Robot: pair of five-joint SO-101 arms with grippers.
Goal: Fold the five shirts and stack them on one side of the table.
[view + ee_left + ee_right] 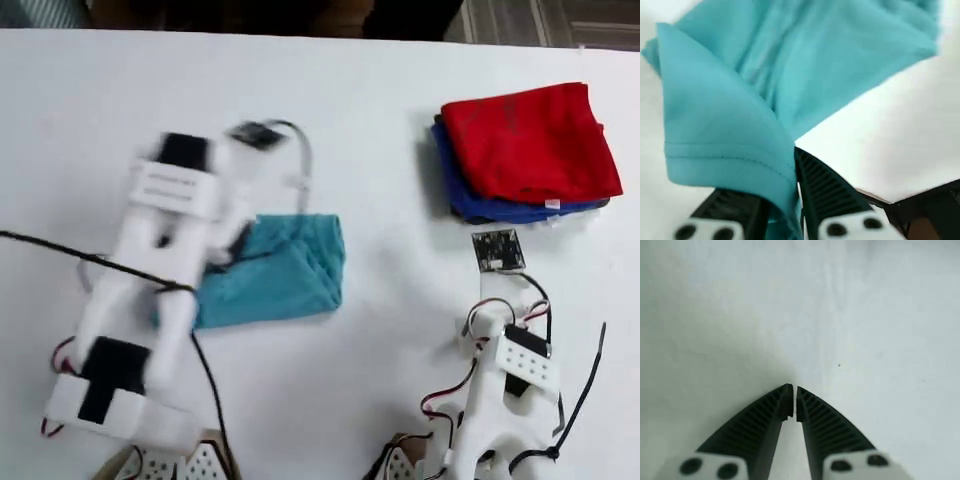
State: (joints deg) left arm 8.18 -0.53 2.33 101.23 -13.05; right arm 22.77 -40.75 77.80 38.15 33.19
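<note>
White table carries a loosely folded teal shirt left of centre, where the left arm, crossed by a black cable, covers its left edge and the left pincer pinches its hem. At far right a folded red shirt lies on a blue shirt, well apart from the teal one. Near right, the right pincer is pressed together over bare table.

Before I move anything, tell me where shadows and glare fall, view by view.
High view: even light, no glare; the red shirt and blue shirt stack throws a faint shadow on the table along its left side. Left wrist view: the teal shirt shades softly in its folds, table beside it bright. Right wrist view: table dims around the right gripper.
</note>
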